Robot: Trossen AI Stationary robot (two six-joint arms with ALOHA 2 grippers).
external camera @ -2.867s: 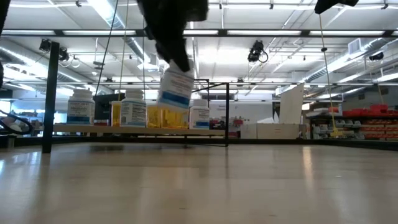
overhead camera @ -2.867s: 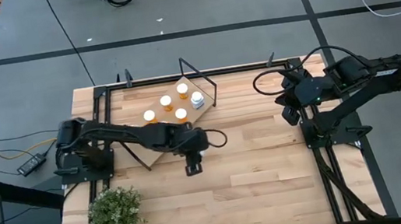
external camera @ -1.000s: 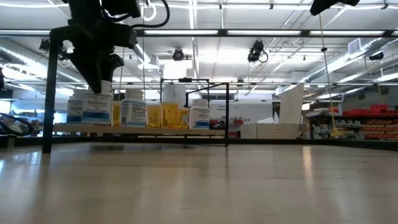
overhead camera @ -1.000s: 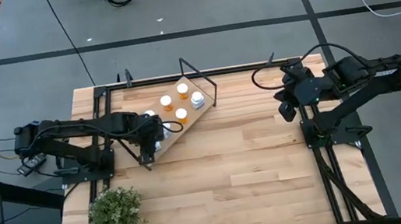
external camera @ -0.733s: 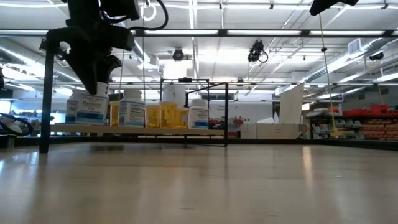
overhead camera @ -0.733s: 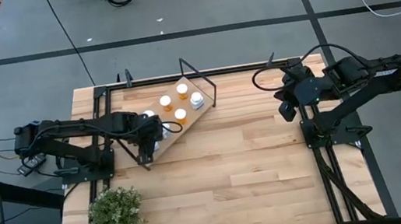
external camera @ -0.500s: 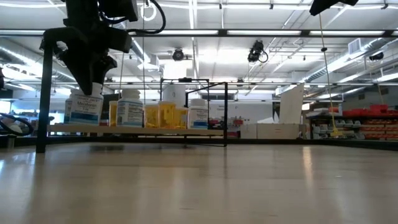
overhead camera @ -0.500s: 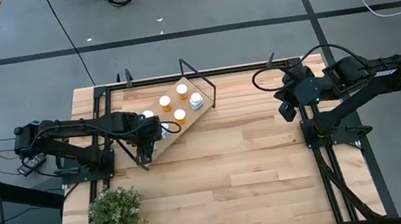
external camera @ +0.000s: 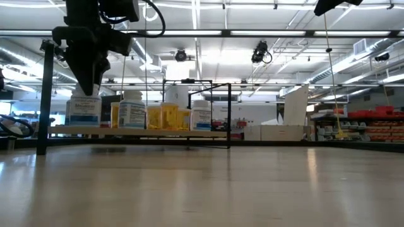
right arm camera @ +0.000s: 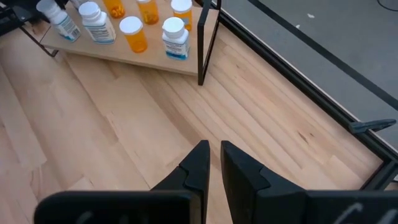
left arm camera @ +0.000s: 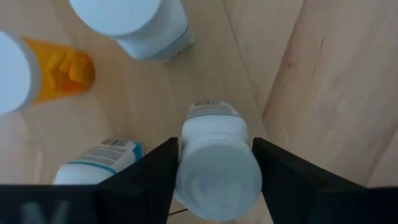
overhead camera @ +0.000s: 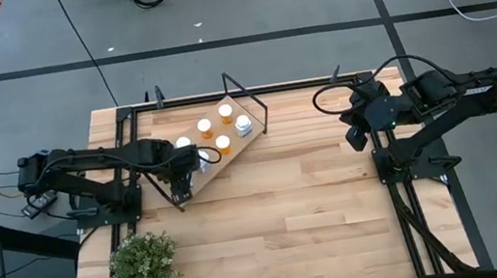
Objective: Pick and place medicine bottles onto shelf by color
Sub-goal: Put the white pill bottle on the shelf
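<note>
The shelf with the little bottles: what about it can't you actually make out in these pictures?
- High view: the left gripper covers that end of the shelf, hiding the bottles beneath it.
- Low view: the bottles overlap in a row, so no count.
- Left wrist view: whether the fingers touch the white bottle.
- Every view: label print too small.

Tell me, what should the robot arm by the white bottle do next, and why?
Probably open the left pincer a little wider and lift straight up. The white bottle already stands upright at the shelf's corner, between the fingers, so it only needs letting go.
</note>
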